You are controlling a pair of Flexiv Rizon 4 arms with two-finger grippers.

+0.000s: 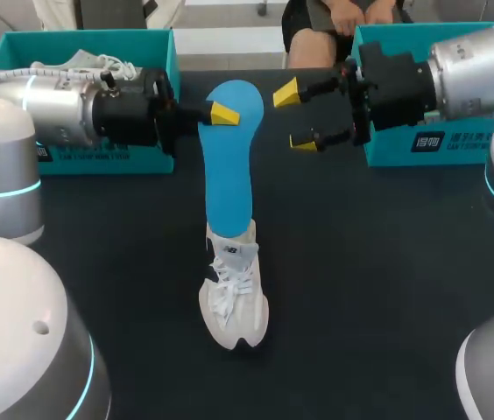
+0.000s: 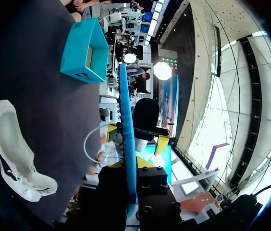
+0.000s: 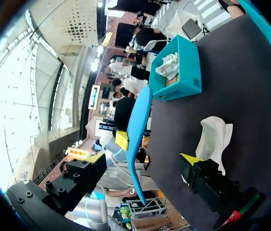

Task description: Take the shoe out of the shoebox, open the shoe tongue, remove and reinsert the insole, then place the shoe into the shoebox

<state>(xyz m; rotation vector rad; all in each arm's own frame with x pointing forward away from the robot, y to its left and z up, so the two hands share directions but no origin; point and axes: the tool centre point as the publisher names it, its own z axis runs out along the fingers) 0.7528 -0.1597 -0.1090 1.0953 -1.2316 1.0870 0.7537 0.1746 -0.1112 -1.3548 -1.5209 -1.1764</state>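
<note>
A white shoe (image 1: 234, 293) stands on the dark table, toe toward the front edge. The long blue insole (image 1: 229, 175) is out of it, held in the air well above the table. My left gripper (image 1: 221, 112) is shut on the insole's upper end, which shows edge-on (image 2: 127, 139) between the fingers in the left wrist view. The shoe (image 2: 10, 149) lies beside and below it there. My right gripper (image 1: 295, 116) is open just right of the insole's top, not touching it. In the right wrist view the insole (image 3: 138, 130) stands ahead of the open right gripper (image 3: 142, 159), the shoe (image 3: 215, 139) beyond.
A teal shoebox (image 1: 81, 52) at the back left holds another white shoe (image 1: 89, 63). A second teal box (image 1: 405, 140) stands at the back right, behind my right arm. Both boxes flank the grippers closely.
</note>
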